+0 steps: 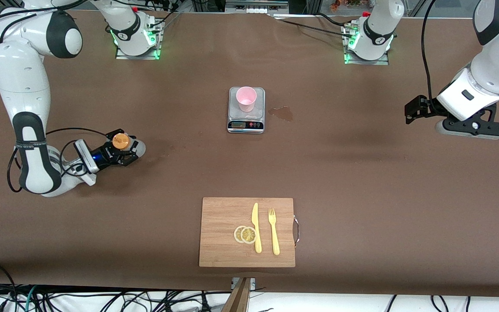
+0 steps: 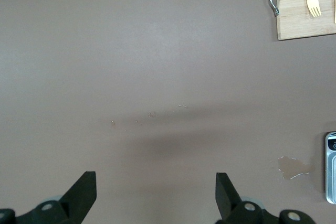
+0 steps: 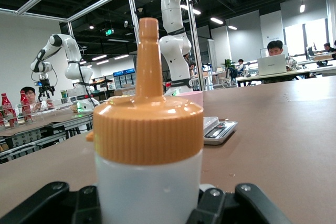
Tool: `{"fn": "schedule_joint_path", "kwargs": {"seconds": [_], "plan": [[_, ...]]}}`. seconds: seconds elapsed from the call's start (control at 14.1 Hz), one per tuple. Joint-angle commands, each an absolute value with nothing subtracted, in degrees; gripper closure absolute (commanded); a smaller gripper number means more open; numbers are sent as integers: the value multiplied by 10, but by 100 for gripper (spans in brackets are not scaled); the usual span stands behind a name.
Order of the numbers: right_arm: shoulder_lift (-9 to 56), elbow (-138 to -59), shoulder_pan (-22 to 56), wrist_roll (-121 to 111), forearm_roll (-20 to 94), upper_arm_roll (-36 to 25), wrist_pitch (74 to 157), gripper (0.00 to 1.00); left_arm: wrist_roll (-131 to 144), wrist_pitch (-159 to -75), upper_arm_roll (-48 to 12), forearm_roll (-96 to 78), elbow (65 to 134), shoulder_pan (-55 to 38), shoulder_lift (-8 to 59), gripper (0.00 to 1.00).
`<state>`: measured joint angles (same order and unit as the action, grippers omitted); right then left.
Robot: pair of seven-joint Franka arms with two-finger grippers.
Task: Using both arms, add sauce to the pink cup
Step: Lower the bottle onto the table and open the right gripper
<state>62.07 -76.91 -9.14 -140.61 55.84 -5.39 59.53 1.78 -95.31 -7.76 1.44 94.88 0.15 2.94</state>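
right gripper (image 1: 121,149) apparently clamps sauce (image 1: 121,141); left gripper (image 2: 155,195) gapes.

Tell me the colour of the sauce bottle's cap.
Orange cap, clearest in the right wrist view.

Light falls evenly from overhead and the brown table (image 1: 362,182) shows matte, with no glare. My left gripper (image 2: 156,195) casts a soft, wide shadow on the bare cloth beneath it. My right arm lays a faint shadow beside the sauce (image 1: 121,141). Green lamps glow at my bases (image 1: 137,43). In my right wrist view ceiling strip lights burn bright, the orange cap (image 3: 148,124) is crisp, and the hall further off is slightly soft.
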Motion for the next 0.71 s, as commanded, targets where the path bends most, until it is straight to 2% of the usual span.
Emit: {"fn": "schedule_joint_path", "kwargs": {"seconds": [0.0,0.07,0.14,0.64], "plan": [[628,-748,-103,-1411,562,-43,575,75,6,-940,-76,2,934,2,35,0],[628,-748,-103,-1421,562,-43,576,56,6,-940,-76,2,934,2,35,0],[629,-748,-104,-1430,563,-43,575,1,6,-940,-76,2,934,2,35,0],[628,-748,-104,-1438,558,-44,576,0,7,-940,-77,2,934,2,35,0]]}}
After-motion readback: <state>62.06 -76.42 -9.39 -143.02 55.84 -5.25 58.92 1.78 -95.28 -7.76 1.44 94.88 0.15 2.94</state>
